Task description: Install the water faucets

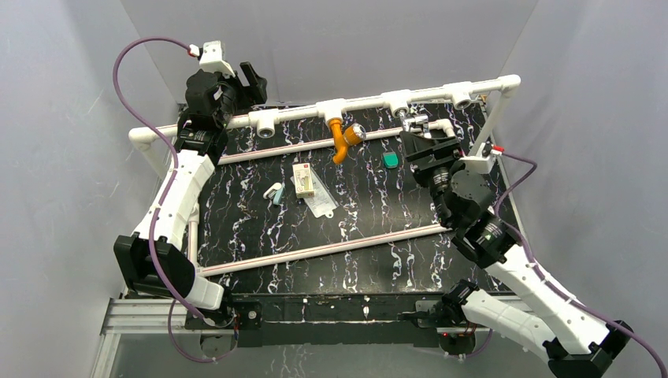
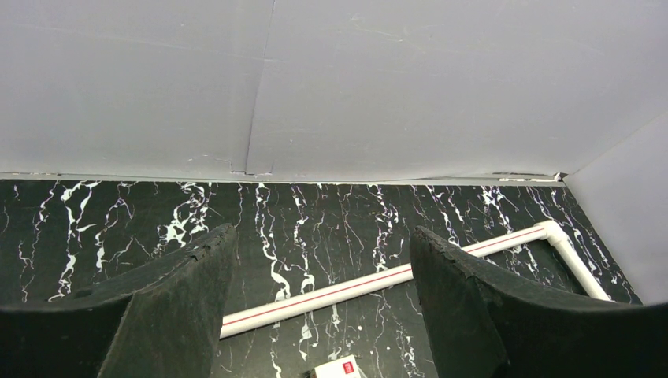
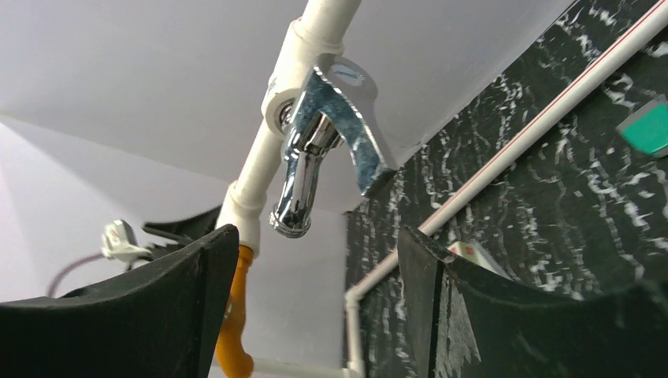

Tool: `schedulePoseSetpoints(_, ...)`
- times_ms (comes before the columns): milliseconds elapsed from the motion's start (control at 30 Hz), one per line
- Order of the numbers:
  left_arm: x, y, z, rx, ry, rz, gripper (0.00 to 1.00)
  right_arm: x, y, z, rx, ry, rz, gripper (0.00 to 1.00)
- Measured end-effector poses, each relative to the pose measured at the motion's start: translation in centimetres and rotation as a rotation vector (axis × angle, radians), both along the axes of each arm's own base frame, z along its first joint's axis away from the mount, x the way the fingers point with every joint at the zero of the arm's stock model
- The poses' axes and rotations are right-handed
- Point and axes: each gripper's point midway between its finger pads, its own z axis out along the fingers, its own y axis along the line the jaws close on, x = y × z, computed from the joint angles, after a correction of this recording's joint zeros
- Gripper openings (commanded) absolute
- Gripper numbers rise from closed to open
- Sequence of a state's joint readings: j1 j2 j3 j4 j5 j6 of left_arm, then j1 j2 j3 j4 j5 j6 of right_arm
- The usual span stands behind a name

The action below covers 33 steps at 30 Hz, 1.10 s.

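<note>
The silvery chrome water faucet point(image 1: 413, 122) sits in a tee socket of the white back pipe point(image 1: 441, 96), its spout point(image 3: 303, 177) hanging free. My right gripper point(image 1: 428, 143) is just in front of it. In the right wrist view this gripper point(image 3: 311, 236) is open, with the spout tip a little beyond the gap and touching neither finger. The orange faucet point(image 1: 341, 138) hangs from the neighbouring tee to the left, and shows again as the orange faucet point(image 3: 232, 315) past my left finger. My left gripper point(image 1: 250, 83) is raised at the back left; in its own view the left gripper point(image 2: 323, 236) is open and holds nothing.
A small green block point(image 1: 391, 161) lies near the right gripper. A white box point(image 1: 303, 179), a clear bag point(image 1: 321, 201) and a small pale item point(image 1: 273, 193) lie mid-table. Two thin white pipes with red lines point(image 1: 315, 146) point(image 1: 323, 248) cross the black marbled tabletop point(image 1: 370, 205). Grey walls enclose it.
</note>
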<state>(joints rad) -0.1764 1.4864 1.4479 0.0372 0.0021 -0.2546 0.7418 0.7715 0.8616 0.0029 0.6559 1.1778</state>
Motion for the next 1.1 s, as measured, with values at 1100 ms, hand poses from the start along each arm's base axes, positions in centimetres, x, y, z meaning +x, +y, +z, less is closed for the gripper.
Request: schedulePoseSetpoints(1100,0.1,0.0,0.0,-0.001,-0.001,0.000,0.77,-1.2,-4.0,4.0,-1.764,-0.486,0.096,0.82)
